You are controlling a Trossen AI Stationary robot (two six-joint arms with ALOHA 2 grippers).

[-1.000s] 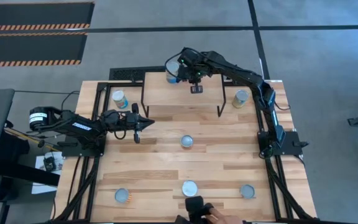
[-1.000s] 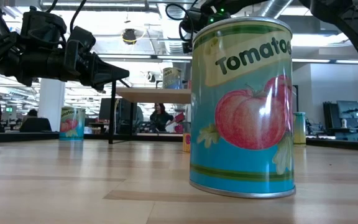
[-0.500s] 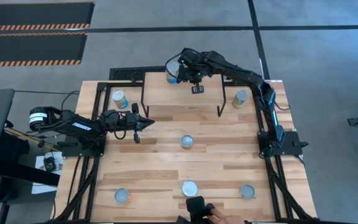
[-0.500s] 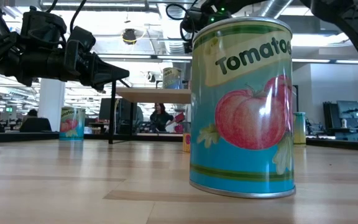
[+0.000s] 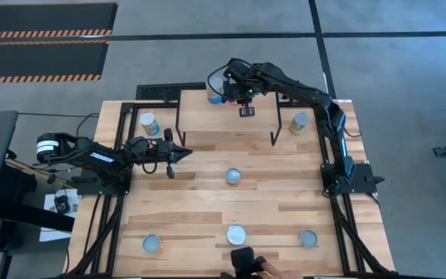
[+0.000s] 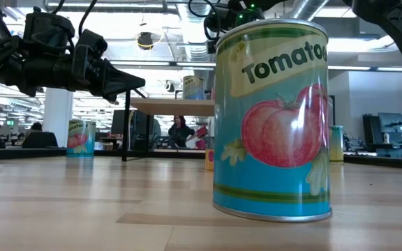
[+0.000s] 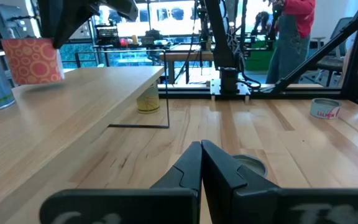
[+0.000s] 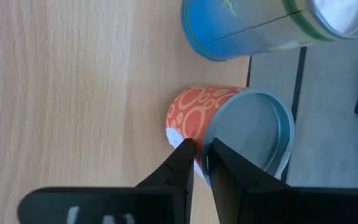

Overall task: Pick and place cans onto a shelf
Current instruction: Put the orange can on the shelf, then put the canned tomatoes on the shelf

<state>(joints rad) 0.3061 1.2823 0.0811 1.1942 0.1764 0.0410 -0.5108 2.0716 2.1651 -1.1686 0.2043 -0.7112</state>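
The right gripper (image 8: 199, 155) fingers are part open at the orange can's (image 8: 194, 115) rim on the shelf (image 5: 207, 116); the left gripper's (image 7: 201, 163) fingers are pressed together.

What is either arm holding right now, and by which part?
The left gripper is shut and holds nothing. The right gripper sits at the top rim of the orange-red can standing on the shelf; whether it grips that rim cannot be told.

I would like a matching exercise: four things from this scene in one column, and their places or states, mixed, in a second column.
1 orange-red can
2 olive can
3 left gripper
4 Tomato can

a nearest the low camera
b fingers shut
c on the shelf
d on the table, right of the shelf in the high view

Pairs: 1c, 2d, 3b, 4a.
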